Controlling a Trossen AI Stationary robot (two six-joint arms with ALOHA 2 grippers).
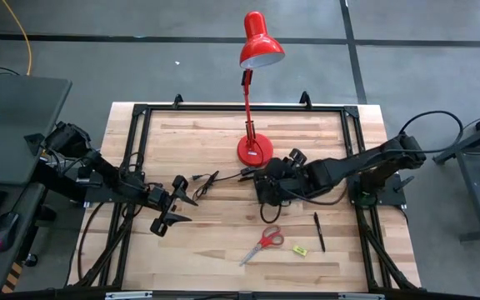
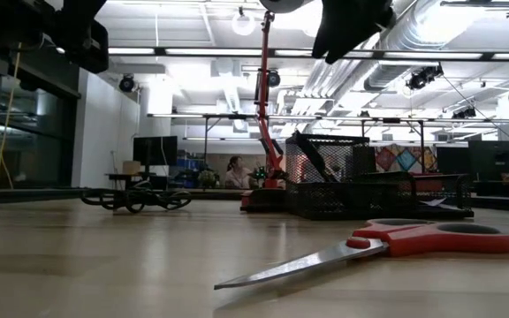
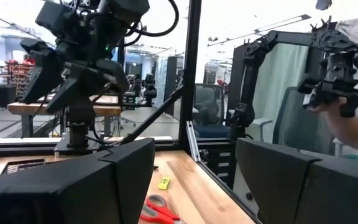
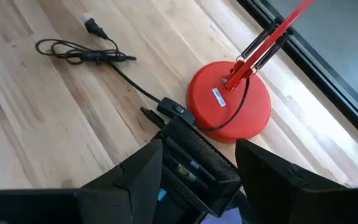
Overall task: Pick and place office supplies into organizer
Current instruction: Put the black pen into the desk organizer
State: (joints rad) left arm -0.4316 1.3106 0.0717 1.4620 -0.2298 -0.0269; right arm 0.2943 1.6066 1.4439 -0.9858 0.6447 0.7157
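The black mesh organizer (image 2: 369, 190) stands on the table beside the red lamp's base (image 4: 229, 106). My right gripper (image 4: 199, 149) hangs open just above the organizer (image 4: 194, 168), tipped downward, with nothing between its fingers. Red-handled scissors (image 1: 263, 244) lie flat on the table nearer the front edge. A black pen (image 1: 318, 231) and a small yellow-green piece (image 1: 298, 249) lie beside them. My left gripper (image 1: 177, 204) waits open at the table's left, pointing about level toward the right, holding nothing.
The red desk lamp (image 1: 254, 150) stands just behind the organizer. Its black cable (image 1: 207, 179) lies coiled on the table left of it. A black frame (image 1: 140, 112) runs around the table. A person's hand (image 3: 347, 118) shows beyond the table's front edge.
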